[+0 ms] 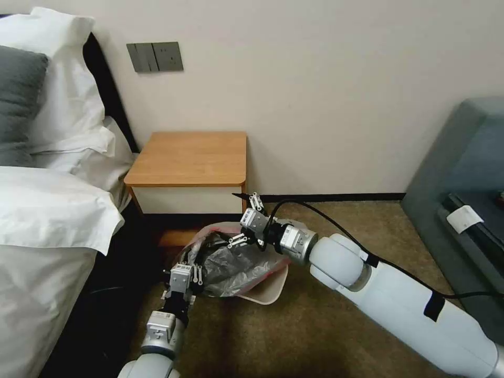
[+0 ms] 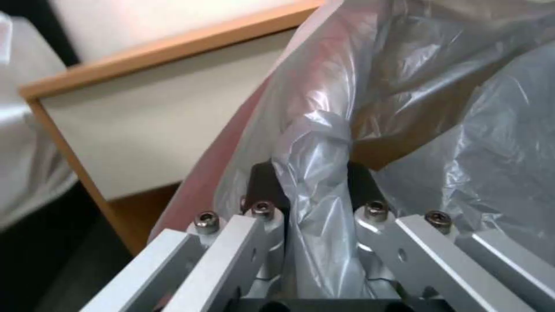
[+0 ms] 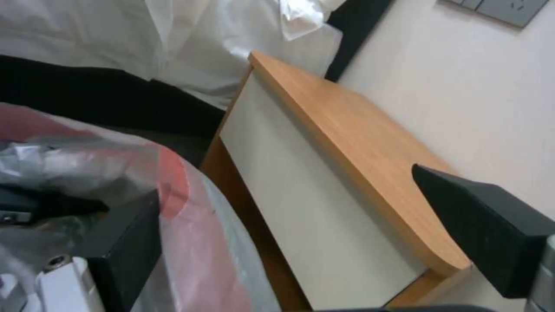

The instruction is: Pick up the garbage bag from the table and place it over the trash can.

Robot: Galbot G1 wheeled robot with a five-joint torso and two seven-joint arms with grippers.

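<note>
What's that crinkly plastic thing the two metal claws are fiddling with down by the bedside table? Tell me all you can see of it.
It is the garbage bag: thin, crinkled, see-through grey plastic with a pinkish-red band along its rim. It lies bunched over the trash can on the carpet, in front of the table, with part of the can's rim still bare. The left gripper is shut on a twisted fold of it at the near side. The right gripper is open at the far side, one finger by the red rim.

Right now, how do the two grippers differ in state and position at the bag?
The left gripper is shut on a fold of the garbage bag at the near side of the trash can. The right gripper has its jaws open at the bag's far rim by the table. Both are at the bag.
</note>
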